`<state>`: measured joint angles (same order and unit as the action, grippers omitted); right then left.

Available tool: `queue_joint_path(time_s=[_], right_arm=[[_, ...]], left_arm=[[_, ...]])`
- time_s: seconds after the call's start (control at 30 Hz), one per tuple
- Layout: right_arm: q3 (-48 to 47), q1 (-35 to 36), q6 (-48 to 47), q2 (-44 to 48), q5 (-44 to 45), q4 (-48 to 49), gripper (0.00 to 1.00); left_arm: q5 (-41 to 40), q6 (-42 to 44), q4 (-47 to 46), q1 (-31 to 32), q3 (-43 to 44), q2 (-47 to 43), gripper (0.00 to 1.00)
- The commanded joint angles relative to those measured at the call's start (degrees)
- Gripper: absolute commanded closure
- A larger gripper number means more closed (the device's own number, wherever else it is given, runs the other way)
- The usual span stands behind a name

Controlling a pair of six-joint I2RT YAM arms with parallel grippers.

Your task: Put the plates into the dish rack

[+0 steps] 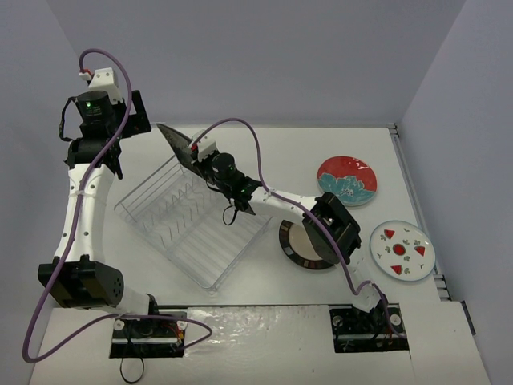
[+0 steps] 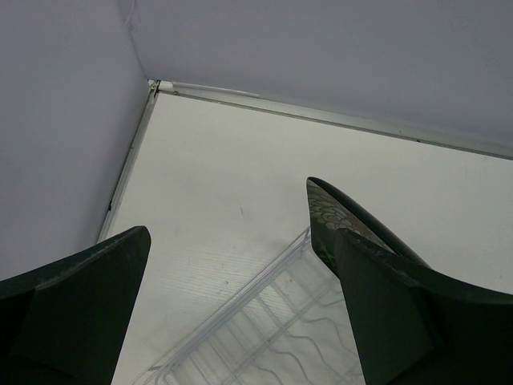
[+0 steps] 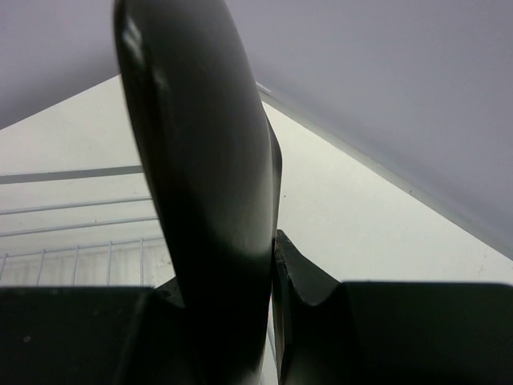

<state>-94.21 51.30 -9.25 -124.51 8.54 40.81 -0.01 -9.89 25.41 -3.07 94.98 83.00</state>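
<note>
My right gripper [image 1: 199, 154] is shut on the square black floral plate [image 1: 178, 144], holding it on edge and tilted over the far corner of the dish rack [image 1: 192, 224]. In the right wrist view the dark plate [image 3: 200, 176] stands clamped between the jaws of my right gripper [image 3: 240, 273], with the rack's wires [image 3: 80, 241] behind it. My left gripper [image 1: 138, 119] hangs open above the table left of the rack, holding nothing. The left wrist view shows my left gripper [image 2: 240, 313] over the rack's rim [image 2: 264, 321], with the plate's edge [image 2: 329, 212] beside the right finger.
A round beige plate with a black striped rim [image 1: 298, 250] lies right of the rack, partly under my right arm. The red-and-teal floral plate [image 1: 347, 180] and the white plate with red triangles [image 1: 402, 249] lie further right. Walls close the back and both sides.
</note>
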Motion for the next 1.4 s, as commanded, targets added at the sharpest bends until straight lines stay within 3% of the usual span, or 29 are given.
queue_joint_path(time_s=[0.0,0.53,0.77,1.17,1.37], right_arm=[[-2.71,0.89,1.58,3.68,2.15,12.98,1.00],[3.35,3.10,4.38,2.98,10.74,17.44,1.00],[8.86,3.02,3.54,3.48,8.33,22.37,1.00],[-0.99,-1.50,-2.10,4.99,-5.57,6.66,1.00],[-1.89,-2.38,-1.18,4.23,-5.29,5.71,1.00]], left_arm=[[0.01,-0.39,-3.99,0.26,1.17,-2.85,0.03],[-0.03,-0.24,-4.07,0.74,1.07,-2.93,0.03],[-0.08,-0.39,-4.23,1.40,0.91,-2.67,0.03],[-0.69,0.23,-4.31,2.19,0.47,-2.85,0.03],[-0.82,0.42,-4.16,2.30,0.54,-2.27,0.03]])
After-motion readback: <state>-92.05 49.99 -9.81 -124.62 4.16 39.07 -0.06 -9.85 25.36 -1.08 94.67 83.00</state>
